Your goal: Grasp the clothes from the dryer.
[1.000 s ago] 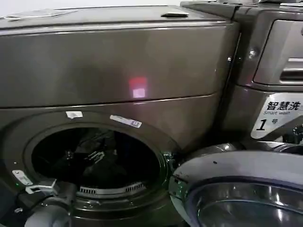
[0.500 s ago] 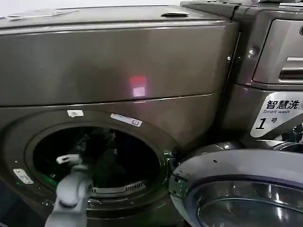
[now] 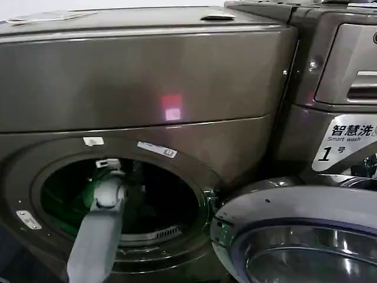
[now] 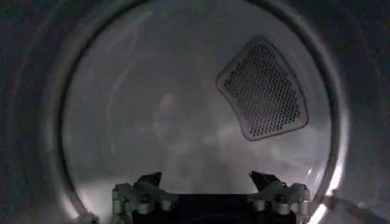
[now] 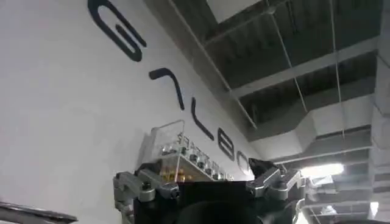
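Note:
The dryer (image 3: 147,88) stands in front of me with its round opening (image 3: 121,194) uncovered. The clothes (image 3: 158,197) show as a dark mass inside the drum, to the right of my left arm. My left gripper (image 3: 109,166) has reached through the opening into the drum. In the left wrist view the left gripper (image 4: 206,181) is open, with nothing between its fingers, and faces the drum's pale back wall (image 4: 152,109). My right gripper (image 5: 207,178) is open and empty, held away from the dryer and pointing up at a lettered wall.
The dryer's door (image 3: 294,236) hangs open at the lower right, close to the opening. A second machine (image 3: 336,118) with a "1" label stands to the right. A perforated vent (image 4: 262,88) sits on the drum's back wall.
My left arm has moved from the opening's lower left rim and pushed inward, so its gripper now sits inside the drum mouth.

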`<action>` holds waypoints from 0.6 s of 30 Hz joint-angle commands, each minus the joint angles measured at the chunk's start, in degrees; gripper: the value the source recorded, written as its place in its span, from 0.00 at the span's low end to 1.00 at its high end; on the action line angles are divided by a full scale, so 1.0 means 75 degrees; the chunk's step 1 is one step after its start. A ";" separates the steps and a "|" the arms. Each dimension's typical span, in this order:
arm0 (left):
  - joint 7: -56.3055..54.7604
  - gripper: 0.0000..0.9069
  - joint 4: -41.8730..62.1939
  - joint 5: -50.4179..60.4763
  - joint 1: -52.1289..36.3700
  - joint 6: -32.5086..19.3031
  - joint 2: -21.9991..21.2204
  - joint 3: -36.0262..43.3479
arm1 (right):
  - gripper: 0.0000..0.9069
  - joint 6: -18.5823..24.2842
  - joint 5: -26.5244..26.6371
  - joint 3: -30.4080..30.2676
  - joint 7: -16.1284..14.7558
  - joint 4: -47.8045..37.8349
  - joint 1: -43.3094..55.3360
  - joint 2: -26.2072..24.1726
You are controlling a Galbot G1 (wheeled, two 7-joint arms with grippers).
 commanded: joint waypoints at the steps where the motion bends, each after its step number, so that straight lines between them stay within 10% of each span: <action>1: 0.1100 1.00 0.2499 0.0720 -0.1793 0.0277 0.0432 0.1024 | 1.00 0.0019 0.0026 0.0026 -0.0025 -0.0039 -0.0002 -0.0001; 18: 0.6266 1.00 0.5624 0.3840 -0.4064 -0.0800 0.0805 0.3909 | 1.00 0.0013 0.0038 0.0207 -0.0162 -0.0213 -0.0031 0.0047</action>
